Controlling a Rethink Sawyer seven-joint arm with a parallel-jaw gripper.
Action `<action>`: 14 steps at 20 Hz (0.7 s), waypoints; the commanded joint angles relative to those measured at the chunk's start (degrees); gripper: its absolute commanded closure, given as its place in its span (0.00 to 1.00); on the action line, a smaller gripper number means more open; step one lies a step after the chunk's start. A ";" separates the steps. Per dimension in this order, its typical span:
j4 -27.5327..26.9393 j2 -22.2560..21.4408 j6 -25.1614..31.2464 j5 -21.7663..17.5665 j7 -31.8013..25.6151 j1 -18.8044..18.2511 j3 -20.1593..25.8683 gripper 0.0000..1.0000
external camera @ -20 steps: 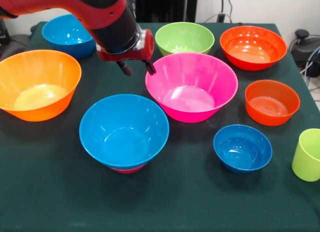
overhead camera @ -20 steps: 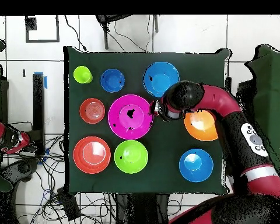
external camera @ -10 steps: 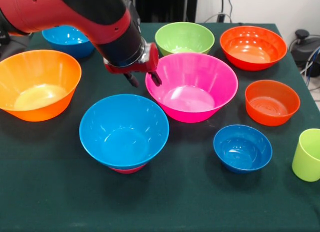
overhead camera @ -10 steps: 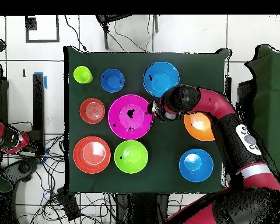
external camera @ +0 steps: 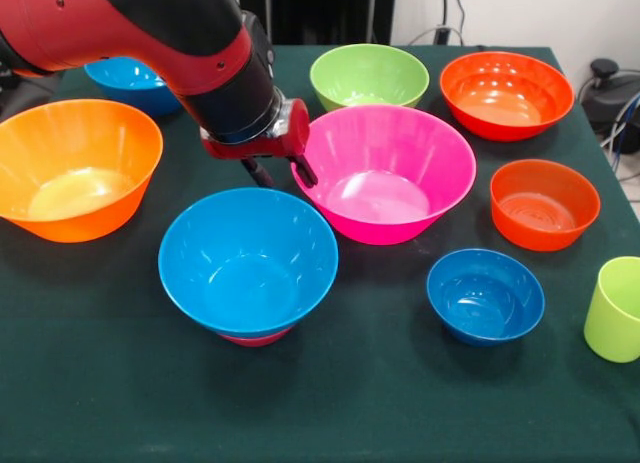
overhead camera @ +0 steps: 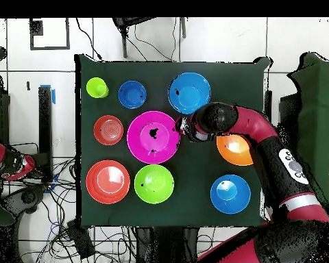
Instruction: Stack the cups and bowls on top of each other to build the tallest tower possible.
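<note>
Front view: gripper, fingers spread and empty, hangs at the large pink bowl's left rim, one finger just inside (it seems); the bowl sits mid-table, immediately right of the gripper.

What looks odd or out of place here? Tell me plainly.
One oddity: the medium blue bowl nearest the front camera sits raised on a small crimson bowl, whose edge peeks out beneath it. The other bowls stand upright and apart; nothing looks spilled or damaged.

Dark green table carries scattered bowls and lime cup.
</note>
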 commanded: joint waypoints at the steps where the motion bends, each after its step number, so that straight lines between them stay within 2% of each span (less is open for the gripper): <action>1: 2.91 2.55 -4.43 -3.07 -6.02 1.46 -2.04 0.00; 14: 2.78 3.46 -2.24 -1.94 -5.84 1.73 -2.38 0.00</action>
